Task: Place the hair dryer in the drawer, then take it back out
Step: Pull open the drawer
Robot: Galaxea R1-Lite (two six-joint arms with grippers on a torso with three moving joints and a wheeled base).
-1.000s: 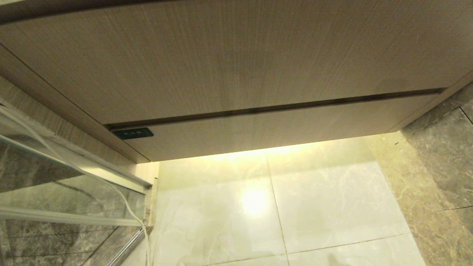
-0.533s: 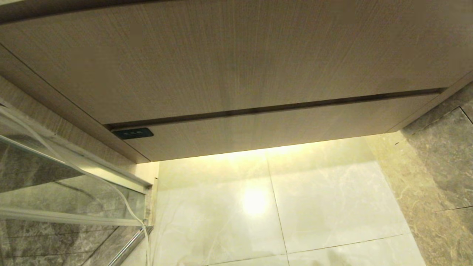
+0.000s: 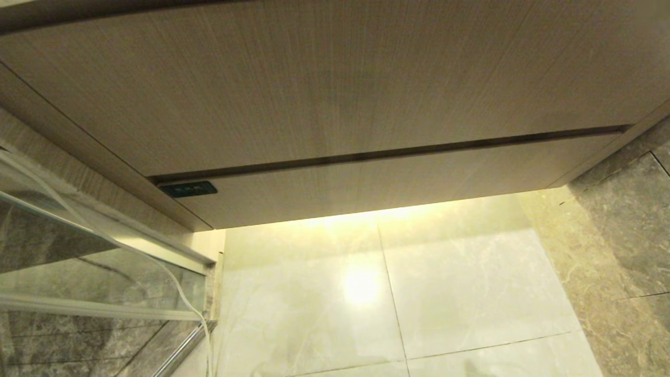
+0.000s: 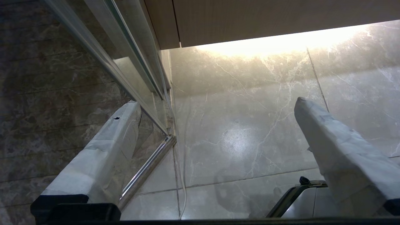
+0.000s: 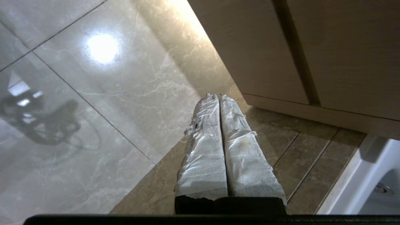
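Dryer not in any view. Drawer [image 3: 398, 180] shut, lower centre of head view, under taller panel [image 3: 324, 89]. Left hand [image 4: 218, 103] wide, empty; right hand [image 5: 218, 97] closed, empty. Front looks stiff, smooth, handleless: likely hook its top gap.

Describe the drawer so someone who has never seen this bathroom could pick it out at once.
Start at the wide light wood-grain vanity cabinet hanging above the glossy pale marble floor. The drawer is its lowest, shallow, handleless front, shut, just under a dark horizontal gap. Unlike the taller wood-grain panel above, it carries a small dark label at its left end.
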